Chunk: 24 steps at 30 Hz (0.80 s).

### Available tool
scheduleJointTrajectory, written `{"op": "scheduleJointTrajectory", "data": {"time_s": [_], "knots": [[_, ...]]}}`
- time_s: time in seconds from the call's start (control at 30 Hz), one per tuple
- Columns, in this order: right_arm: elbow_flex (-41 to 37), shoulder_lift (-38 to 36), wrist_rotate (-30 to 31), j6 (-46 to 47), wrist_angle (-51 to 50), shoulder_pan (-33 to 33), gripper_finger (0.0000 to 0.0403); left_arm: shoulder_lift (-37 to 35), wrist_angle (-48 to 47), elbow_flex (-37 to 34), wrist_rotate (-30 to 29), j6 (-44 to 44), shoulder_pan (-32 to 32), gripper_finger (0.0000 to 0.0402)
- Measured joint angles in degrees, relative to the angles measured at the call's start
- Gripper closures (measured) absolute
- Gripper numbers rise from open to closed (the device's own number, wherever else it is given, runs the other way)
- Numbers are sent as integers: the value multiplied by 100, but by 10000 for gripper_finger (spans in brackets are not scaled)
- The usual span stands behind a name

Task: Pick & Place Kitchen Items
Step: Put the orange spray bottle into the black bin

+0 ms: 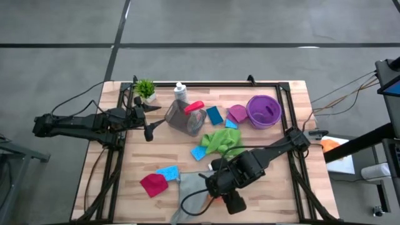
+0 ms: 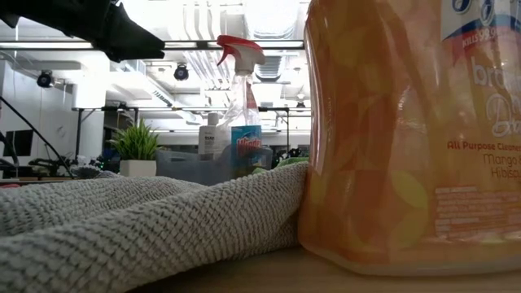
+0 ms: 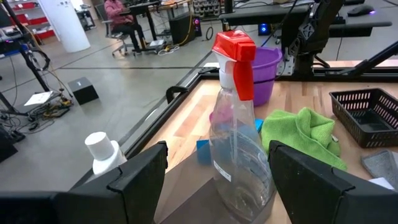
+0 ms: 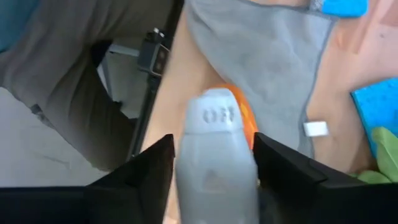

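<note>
An orange-and-white bottle (image 2: 407, 130) with a grey spray cap (image 4: 217, 143) stands on its base on the table near the front edge. It stands against a grey cloth (image 1: 187, 187) that lies flat there. My right gripper (image 1: 228, 197) is over the bottle, closing on its cap. My left gripper (image 1: 150, 128) is open and empty at the table's left. It faces a clear spray bottle with a red trigger (image 3: 239, 137), which stands in a grey bin (image 1: 184, 120) a short way off. A white bottle (image 1: 180, 92) stands behind the bin. My right gripper has the grey spray cap (image 4: 217, 118) at the top of the orange bottle between its two fingers (image 4: 146, 171), one on each side of it. The fingers come from above, pointing down. The bottle stands upright with its base (image 2: 407, 260) on the table.
A green cloth (image 1: 222, 140) lies mid-table with a purple bowl (image 1: 262, 111) and a magenta cloth (image 1: 236, 112) behind it. Blue sponges (image 1: 214, 114) (image 1: 167, 171) and a red cloth (image 1: 153, 184) lie about. A potted plant (image 1: 145, 89) stands far left.
</note>
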Motion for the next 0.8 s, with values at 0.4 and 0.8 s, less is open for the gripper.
{"op": "scheduleJointTrajectory", "data": {"time_s": [0.4, 0.8], "knots": [[2, -53, 13, -300, -237, 20, 301, -1, 1, -1, -14, 4, 0, 123], [13, -463, 437, -508, -218, 43, 301, 0, 7, -1, -14, 22, -4, 123]]}}
